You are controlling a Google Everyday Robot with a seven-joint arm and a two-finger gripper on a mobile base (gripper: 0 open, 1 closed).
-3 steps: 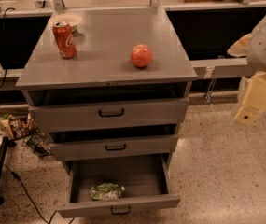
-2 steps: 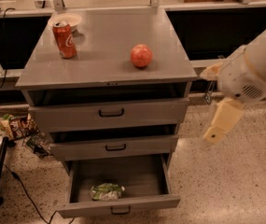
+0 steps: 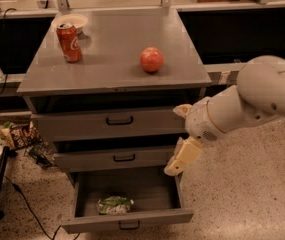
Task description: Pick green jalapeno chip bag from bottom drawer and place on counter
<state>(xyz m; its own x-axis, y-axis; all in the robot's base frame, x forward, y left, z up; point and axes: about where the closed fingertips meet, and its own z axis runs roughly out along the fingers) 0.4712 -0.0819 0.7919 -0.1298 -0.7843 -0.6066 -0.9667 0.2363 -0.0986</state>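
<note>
Since the earlier frames the arm point(image 3: 252, 101) has swung left and down. The claw point(image 3: 182, 157) was out to the right of the cabinet, level with the top drawer point(image 3: 82, 126). It now hangs in front of the right end of the middle drawer point(image 3: 97, 160). The bag, can and fruit have not shifted.

Claw position: above the right side of the open bottom drawer point(image 3: 127, 219), pointing down and to the left. It is clear of the drawer floor and well apart from the bag.

Claw state: fully open. Nothing is seen in its grasp.

Bag point(image 3: 115, 204): green with silvery patches, crumpled. It lies flat on the floor of the bottom drawer, near the front wall and slightly left of centre.

Bottom drawer: pulled out well beyond the two drawers above it. A small black handle sits on its front.

Tabletop point(image 3: 112, 49): grey and flat. It carries:
- a red can point(image 3: 69, 43), upright, near the back left corner;
- a pale dish point(image 3: 77, 20) just behind the can;
- a round red fruit point(image 3: 152, 59), right of centre and well apart from the can.

Floor, left of the cabinet: snack packets point(image 3: 18, 134) and a black cable point(image 3: 27, 204).
</note>
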